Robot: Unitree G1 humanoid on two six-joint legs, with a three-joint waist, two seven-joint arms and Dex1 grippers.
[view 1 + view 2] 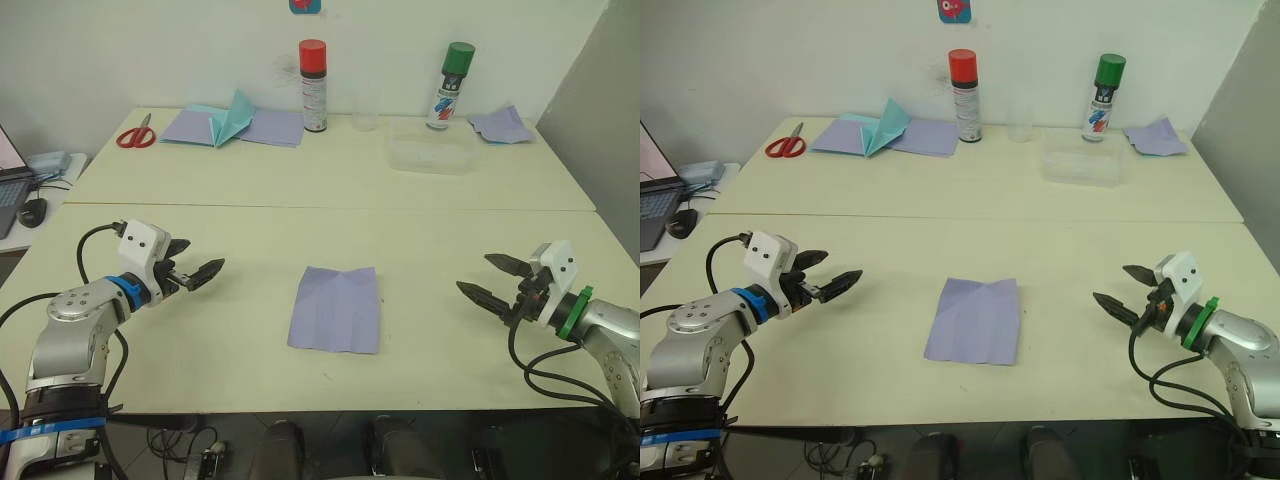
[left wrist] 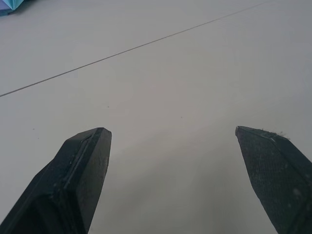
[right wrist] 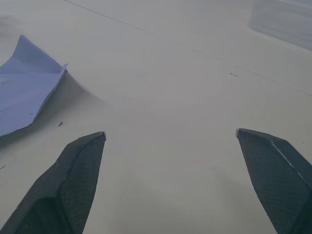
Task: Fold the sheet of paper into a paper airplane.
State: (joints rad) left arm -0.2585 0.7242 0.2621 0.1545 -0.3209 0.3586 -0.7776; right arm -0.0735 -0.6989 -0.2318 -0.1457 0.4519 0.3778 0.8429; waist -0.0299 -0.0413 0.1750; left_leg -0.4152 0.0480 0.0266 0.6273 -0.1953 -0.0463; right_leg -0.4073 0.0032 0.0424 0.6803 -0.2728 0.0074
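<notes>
The sheet of paper (image 1: 336, 308), lavender with faint creases, lies flat on the near table between my two arms; one of its corners (image 3: 27, 83) lifts slightly in the right wrist view. My left gripper (image 1: 198, 268) hovers open to the sheet's left, well apart from it, with bare tabletop between its fingers. On the other side my right gripper (image 1: 487, 278) is open too, pointing toward the sheet and a hand's width away from its edge. Neither holds anything.
On the far table are red scissors (image 1: 134, 135), flat lavender sheets (image 1: 262, 127) with a teal folded paper (image 1: 231, 118), a red-capped spray can (image 1: 313, 86), a green-capped can (image 1: 450, 86), a clear tray (image 1: 431, 153) and a crumpled lavender sheet (image 1: 501, 125). A laptop (image 1: 12, 178) sits left.
</notes>
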